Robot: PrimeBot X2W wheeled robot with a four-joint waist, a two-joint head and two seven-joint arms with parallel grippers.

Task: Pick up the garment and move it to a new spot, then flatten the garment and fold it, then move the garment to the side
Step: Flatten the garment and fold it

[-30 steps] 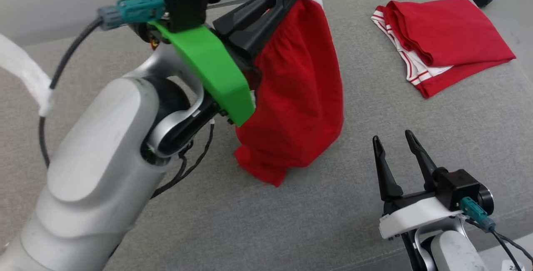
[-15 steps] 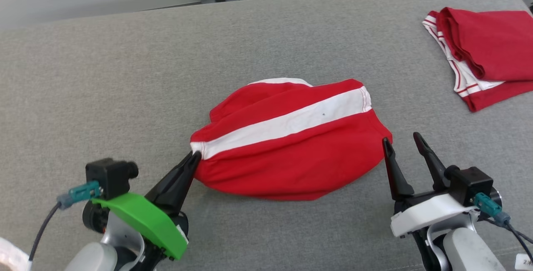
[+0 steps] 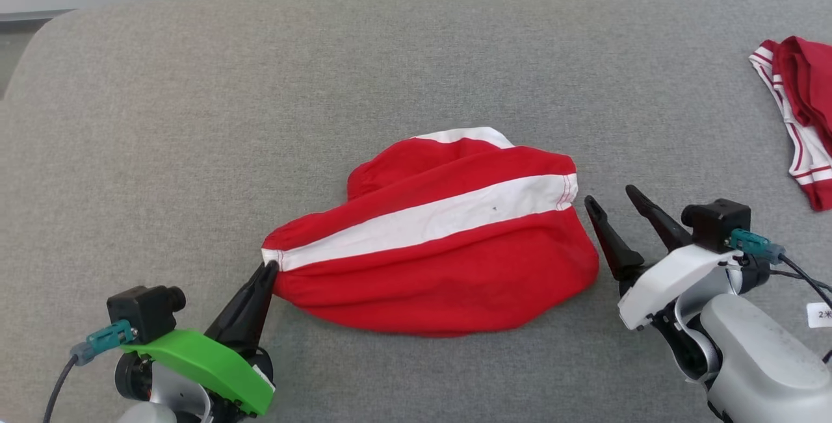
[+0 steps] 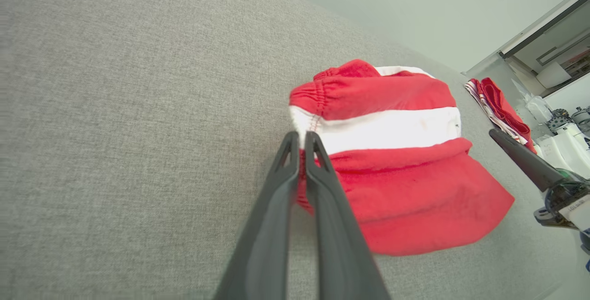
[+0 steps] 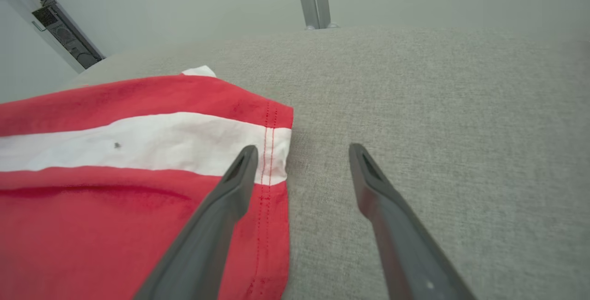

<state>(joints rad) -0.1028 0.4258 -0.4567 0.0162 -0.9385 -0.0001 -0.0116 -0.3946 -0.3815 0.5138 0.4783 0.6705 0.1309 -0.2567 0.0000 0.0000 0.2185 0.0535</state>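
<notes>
Head view is showing the red-and-white garment lying on the grey cushion; left gripper is clamping its left corner; right gripper is hovering spread wide at its right hem, holding nothing.

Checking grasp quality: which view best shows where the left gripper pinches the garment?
Left wrist view: the left gripper clamps the garment at its white-striped corner, close up. Head view shows this smaller; right wrist view shows the opposite hem.
</notes>
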